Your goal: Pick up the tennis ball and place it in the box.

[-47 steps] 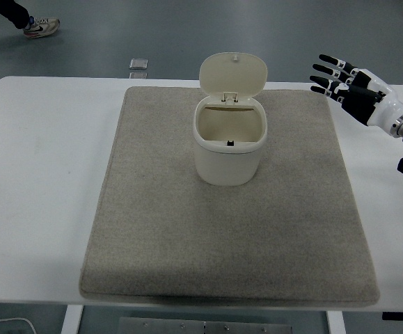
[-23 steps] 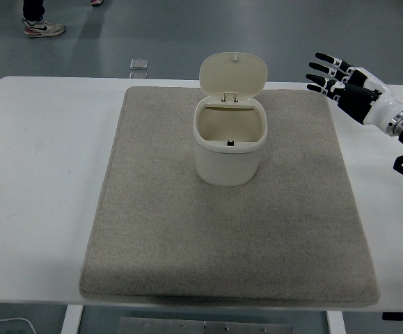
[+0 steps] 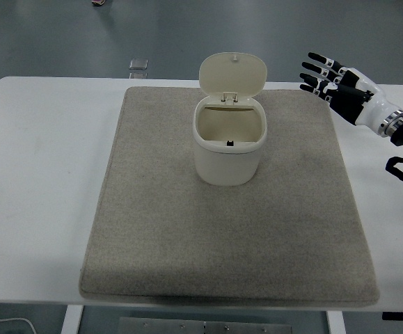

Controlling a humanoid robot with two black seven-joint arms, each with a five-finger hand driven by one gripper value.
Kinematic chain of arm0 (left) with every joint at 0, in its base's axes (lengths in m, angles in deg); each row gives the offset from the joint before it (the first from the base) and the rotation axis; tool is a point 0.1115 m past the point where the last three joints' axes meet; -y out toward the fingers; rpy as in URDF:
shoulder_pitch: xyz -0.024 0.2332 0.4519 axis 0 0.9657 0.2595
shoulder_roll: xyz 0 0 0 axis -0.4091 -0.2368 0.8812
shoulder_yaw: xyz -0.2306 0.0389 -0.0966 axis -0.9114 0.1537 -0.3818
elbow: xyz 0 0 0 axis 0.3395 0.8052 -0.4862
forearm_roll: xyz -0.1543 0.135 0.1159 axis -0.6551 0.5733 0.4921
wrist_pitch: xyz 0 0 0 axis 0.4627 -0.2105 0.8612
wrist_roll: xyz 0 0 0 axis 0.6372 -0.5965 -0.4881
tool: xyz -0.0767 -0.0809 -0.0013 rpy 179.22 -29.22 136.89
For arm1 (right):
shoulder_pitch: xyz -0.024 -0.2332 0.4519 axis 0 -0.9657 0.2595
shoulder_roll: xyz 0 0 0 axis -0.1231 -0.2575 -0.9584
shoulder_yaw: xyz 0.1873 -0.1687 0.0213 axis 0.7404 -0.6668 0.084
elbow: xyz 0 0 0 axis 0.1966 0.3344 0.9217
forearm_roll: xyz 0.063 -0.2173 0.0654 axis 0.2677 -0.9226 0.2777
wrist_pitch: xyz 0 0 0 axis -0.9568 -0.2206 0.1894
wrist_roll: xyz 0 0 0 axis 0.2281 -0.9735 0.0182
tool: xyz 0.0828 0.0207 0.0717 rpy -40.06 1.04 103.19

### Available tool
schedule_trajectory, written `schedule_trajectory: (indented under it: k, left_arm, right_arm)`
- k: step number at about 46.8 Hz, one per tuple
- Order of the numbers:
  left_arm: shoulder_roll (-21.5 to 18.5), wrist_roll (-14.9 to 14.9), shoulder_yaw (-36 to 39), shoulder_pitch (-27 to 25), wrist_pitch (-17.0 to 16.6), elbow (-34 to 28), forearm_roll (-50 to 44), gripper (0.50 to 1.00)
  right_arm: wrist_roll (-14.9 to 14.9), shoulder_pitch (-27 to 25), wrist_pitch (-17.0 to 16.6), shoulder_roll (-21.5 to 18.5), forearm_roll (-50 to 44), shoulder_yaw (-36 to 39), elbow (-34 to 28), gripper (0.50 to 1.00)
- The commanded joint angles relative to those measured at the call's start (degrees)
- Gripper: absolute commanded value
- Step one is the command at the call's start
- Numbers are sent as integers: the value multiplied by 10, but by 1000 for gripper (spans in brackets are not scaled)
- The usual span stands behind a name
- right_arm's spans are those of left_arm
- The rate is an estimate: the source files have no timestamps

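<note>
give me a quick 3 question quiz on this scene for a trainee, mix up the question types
1. True or false: the lid of the cream box stands open.
2. Multiple choice: where is the right hand?
A. inside the box
B. over the far right corner of the grey mat, fingers spread, holding nothing
C. flat on the table's near edge
3. Short answer: is a tennis ball visible anywhere on the white table?

Key
1. True; the lid is tipped up behind the opening.
2. B
3. No; none shows on the mat or the table, and the visible part of the box's inside shows none.
</note>
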Motion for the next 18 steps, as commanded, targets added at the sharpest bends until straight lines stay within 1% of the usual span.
schedule_trajectory:
  k: [1, 6, 12, 18]
  left_arm:
    - [0, 0, 0, 0, 0, 0, 0, 992]
    - [0, 0, 0, 0, 1, 0, 0, 992]
    - [0, 0, 0, 0, 0, 0, 0, 992]
    - [0, 0, 0, 0, 0, 0, 0, 992]
  right_arm:
    - [-1, -1, 3, -4, 1, 0, 0, 911]
    - [-1, 0, 17, -5, 2, 1, 0, 911]
    - [-2, 1, 14, -5, 3, 1, 0, 911]
    - [-4, 1, 21, -12, 2, 1, 0, 911]
